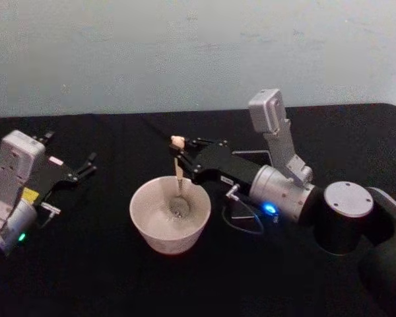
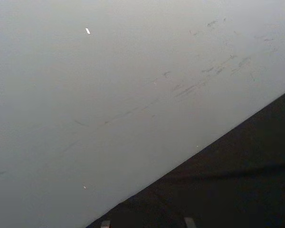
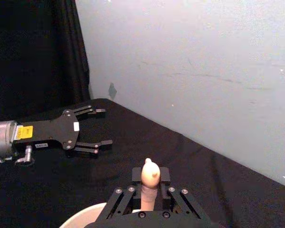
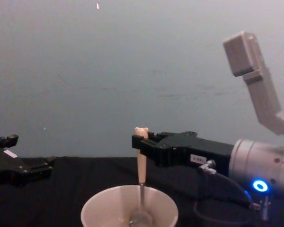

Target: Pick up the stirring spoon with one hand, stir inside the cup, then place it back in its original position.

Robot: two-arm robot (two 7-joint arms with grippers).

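1. Right gripper (image 1: 179, 156): black, flat parallel fingers, on a silver-grey arm segment. The arm reaches in from the robot's right, level and low over the table (image 1: 86, 277), with the wrist pointing toward the robot's left. The fingertips hang just above the far side of the cup. The jaws are closed tight on the spoon's handle, just below the bear head.
2. Spoon (image 4: 141, 169): held upright, clear of its resting place. The bear head stands above the fingers, and the pale beige handle runs down below them. The thin grey stem runs straight down into the cup, and its lower end sits at or near the bottom, around the middle. Whether it touches the bottom cannot be told.
3. Cup (image 1: 171, 236): wide, cream-white and round, standing upright on the black table cover, centre front, directly under the right gripper. In the chest view its rim lies below the fingers with a clear gap.
4. Left gripper (image 3: 100, 127): black, with white and yellow labels. It is parked at the robot's left, well apart from the cup and low over the table, pointing toward the back wall (image 1: 185, 53). The fingers are spread wide, with nothing between them.
5. Right arm fittings: a blue light (image 1: 269, 209) glows on the silver segment, and a thin dark cable (image 1: 241, 221) loops beneath it.
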